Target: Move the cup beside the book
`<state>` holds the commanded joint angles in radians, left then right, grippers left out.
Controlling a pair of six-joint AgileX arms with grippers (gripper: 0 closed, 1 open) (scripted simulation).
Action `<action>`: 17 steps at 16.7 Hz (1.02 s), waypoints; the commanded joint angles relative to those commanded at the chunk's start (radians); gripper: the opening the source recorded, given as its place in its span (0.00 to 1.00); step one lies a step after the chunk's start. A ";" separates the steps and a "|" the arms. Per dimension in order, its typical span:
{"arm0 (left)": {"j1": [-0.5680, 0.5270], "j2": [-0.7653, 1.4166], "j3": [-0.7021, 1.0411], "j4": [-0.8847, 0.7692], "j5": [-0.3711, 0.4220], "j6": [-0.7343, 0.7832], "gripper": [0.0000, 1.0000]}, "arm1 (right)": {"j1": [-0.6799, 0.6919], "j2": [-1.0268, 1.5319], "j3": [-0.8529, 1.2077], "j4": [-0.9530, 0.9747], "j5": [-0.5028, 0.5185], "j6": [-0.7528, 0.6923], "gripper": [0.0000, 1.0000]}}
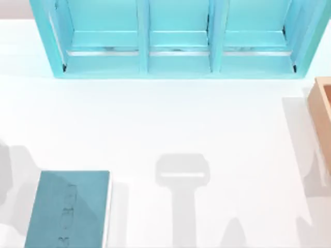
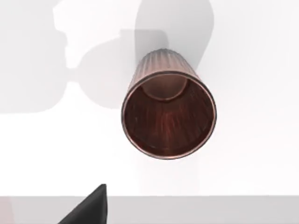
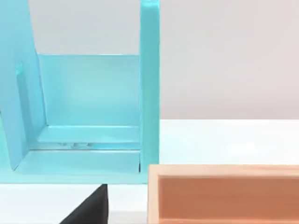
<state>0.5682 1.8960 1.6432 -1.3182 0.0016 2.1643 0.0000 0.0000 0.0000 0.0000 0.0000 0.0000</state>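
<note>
The ribbed, copper-brown metal cup stands upright on the white desk below the left hand; neither hand's opening can be told. The flat teal-blue hardcover book lies near-left. A light-blue compartmented shelf stands far, a tan wooden box right.

The one place bearing any writing is the cover of the teal-blue book, which lies flat on the white surface at the top view's lower left. A line of faint embossed letters runs down the middle of the cover, but the strokes are too pale and blurred to make out a single word or letter. No label, brand, number or sign can be read on the light-blue shelf unit, the orange-tan wooden box or the ribbed copper-brown cup.
</note>
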 joint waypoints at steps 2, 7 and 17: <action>0.000 0.000 0.000 0.000 0.000 0.000 1.00 | 0.000 0.000 0.000 0.000 0.000 0.000 1.00; -0.002 0.013 -0.066 0.075 0.000 -0.002 1.00 | 0.000 0.000 0.000 0.000 0.000 0.000 1.00; 0.003 0.077 -0.299 0.376 0.000 0.004 1.00 | 0.000 0.000 0.000 0.000 0.000 0.000 1.00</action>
<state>0.5712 1.9728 1.3438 -0.9419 0.0021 2.1684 0.0000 0.0000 0.0000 0.0000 0.0000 0.0000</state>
